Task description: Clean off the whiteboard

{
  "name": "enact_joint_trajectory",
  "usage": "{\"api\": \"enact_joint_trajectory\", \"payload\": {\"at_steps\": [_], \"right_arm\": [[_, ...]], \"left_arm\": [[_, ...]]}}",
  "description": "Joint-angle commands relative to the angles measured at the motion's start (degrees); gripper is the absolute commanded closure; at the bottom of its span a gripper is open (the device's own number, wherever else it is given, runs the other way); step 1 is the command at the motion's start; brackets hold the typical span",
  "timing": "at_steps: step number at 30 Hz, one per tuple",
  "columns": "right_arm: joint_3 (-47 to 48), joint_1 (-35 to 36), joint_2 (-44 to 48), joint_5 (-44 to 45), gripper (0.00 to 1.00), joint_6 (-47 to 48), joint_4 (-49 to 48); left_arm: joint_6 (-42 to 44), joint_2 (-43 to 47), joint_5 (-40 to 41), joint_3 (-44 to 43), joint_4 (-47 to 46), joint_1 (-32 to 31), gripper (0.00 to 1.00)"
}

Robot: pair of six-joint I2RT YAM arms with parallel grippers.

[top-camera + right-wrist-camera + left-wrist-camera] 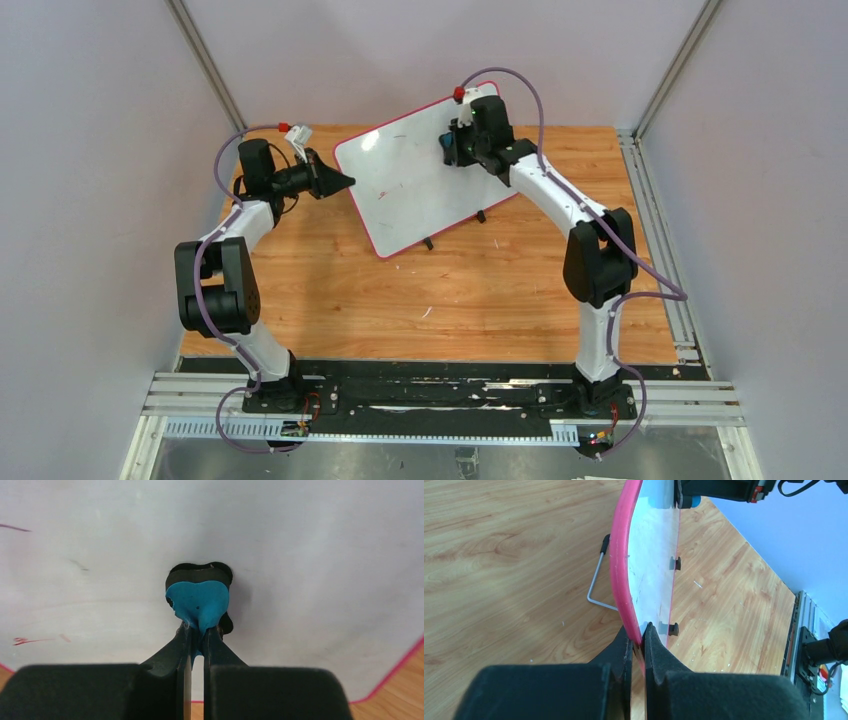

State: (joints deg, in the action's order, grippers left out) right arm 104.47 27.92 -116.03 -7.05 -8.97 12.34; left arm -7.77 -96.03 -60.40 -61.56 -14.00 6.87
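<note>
Right gripper (198, 627): you are pinching the blue-and-black eraser (198, 597) against the whiteboard (300, 555), which is standing tilted on the far side of the table (480, 290). Left gripper (639, 630): you are clamping its pink frame (619, 570). Step, by judgement: wiping; next you are needing strokes toward the red marks (25, 641), showing at the right wrist and faintly in the top view. Left wrist alone is showing the wire stand (596, 582).

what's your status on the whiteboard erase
Left gripper shut on whiteboard frame edge. Right gripper shut on blue eraser, pressed to board face. Faint red marks not yet wiped. Nothing blocking.
</note>
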Motion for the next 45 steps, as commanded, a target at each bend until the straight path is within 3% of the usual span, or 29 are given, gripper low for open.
{"api": "enact_joint_trajectory", "payload": {"at_steps": [1,25,32,45], "right_arm": [[-4.85,-1.73,1.75,4.5,0.99,-1.75,-3.2],[-5.15,22.66,-4.16,7.0,0.99,-0.07,-7.49],[-6.35,19.78,-4.56,10.28,0.99,0.87,-6.69],[-7.96,5.41,-0.99,11.49,0.99,2.09,-6.04]], "left_arm": [[9.66,-0.2,1.64,1.02,2.05,-0.82,1.0],[9.88,0.47,1.92,0.92,2.75,-1.03,1.0],[10.26,0.78,1.87,1.1,3.07,-1.05,1.0],[11.07,0.82,2.07,1.01,3.87,-1.07,1.0]]}}
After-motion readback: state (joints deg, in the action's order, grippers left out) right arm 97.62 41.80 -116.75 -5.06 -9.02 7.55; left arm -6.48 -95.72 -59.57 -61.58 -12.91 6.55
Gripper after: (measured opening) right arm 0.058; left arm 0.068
